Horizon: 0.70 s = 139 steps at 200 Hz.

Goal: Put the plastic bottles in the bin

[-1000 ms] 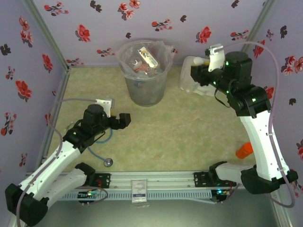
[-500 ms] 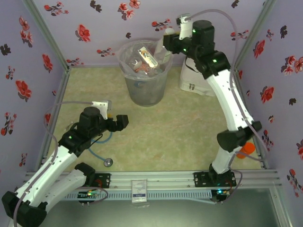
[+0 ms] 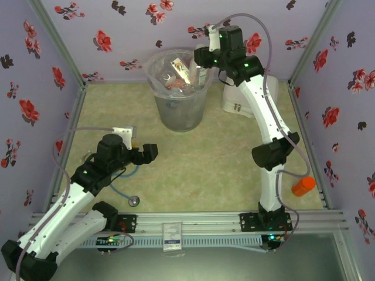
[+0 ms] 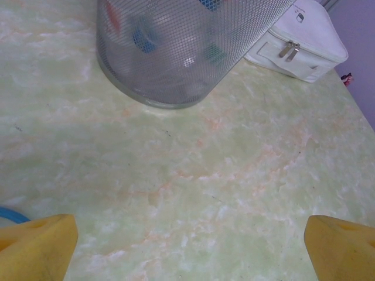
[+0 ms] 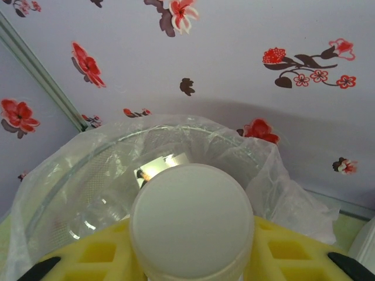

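The bin (image 3: 176, 114), a grey metal mesh basket lined with a clear bag, stands at the back of the table with several plastic bottles (image 3: 180, 75) inside. My right gripper (image 3: 203, 60) hangs over the bin's right rim, shut on a white-capped bottle (image 5: 191, 219) held between its yellow pads (image 5: 296, 252). The bag-lined rim (image 5: 88, 167) lies just beyond and below that cap. My left gripper (image 3: 152, 152) is well above the table, at its left, and open, its yellow fingertips (image 4: 36, 246) wide apart over bare table. From there the bin's base (image 4: 170, 64) is ahead.
A white zipped case (image 3: 239, 99) sits right of the bin and shows again as the case (image 4: 299, 41). A blue-tubed stethoscope (image 3: 133, 199) lies under the left arm. An orange object (image 3: 303, 185) rests near the right wall. Flowered walls close in three sides.
My right arm has swung left from above the white case to over the bin's right rim, carrying the bottle. The left arm has barely moved.
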{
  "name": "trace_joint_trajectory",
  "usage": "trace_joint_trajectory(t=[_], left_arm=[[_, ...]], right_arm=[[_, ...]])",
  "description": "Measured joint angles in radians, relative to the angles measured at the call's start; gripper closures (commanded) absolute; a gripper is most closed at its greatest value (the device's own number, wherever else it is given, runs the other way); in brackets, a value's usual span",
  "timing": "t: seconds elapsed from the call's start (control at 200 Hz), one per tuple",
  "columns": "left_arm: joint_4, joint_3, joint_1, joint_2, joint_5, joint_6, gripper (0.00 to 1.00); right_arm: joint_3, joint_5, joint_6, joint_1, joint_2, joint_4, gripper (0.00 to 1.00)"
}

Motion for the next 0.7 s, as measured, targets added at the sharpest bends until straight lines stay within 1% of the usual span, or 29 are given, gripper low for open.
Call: trace_joint_trajectory(t=[0.085, 0.12, 0.195, 0.245, 0.28, 0.385, 0.5, 0.6, 0.695], left_arm=[[-0.003, -0.001, 0.0, 0.006, 0.0, 0.0, 0.0], [-0.003, -0.001, 0.0, 0.01, 0.0, 0.0, 0.0], [-0.003, -0.001, 0.0, 0.016, 0.0, 0.0, 0.0], [-0.002, -0.001, 0.0, 0.023, 0.0, 0.0, 0.0], [-0.001, -0.002, 0.0, 0.028, 0.0, 0.0, 0.0], [0.004, -0.004, 0.0, 0.045, 0.001, 0.0, 0.0], [0.005, -0.005, 0.0, 0.059, 0.001, -0.003, 0.0], [0.006, -0.005, 0.0, 0.06, 0.001, -0.004, 0.0], [0.007, -0.005, 0.0, 0.061, 0.001, -0.004, 0.0]], right_arm=[[0.076, 0.016, -0.007, 0.004, 0.055, -0.016, 0.71], [0.096, 0.026, -0.012, 0.007, 0.071, -0.018, 0.68], [0.124, 0.042, -0.021, 0.014, 0.094, -0.018, 0.57], [0.132, 0.05, -0.027, 0.019, 0.101, -0.017, 0.45], [0.137, 0.053, -0.037, 0.022, 0.106, -0.015, 0.4], [0.137, 0.061, -0.056, 0.035, 0.142, -0.033, 0.28], [0.124, 0.064, -0.064, 0.052, 0.183, -0.061, 0.2], [0.105, 0.067, -0.069, 0.061, 0.189, -0.077, 0.16], [0.101, 0.068, -0.074, 0.065, 0.179, -0.077, 0.14]])
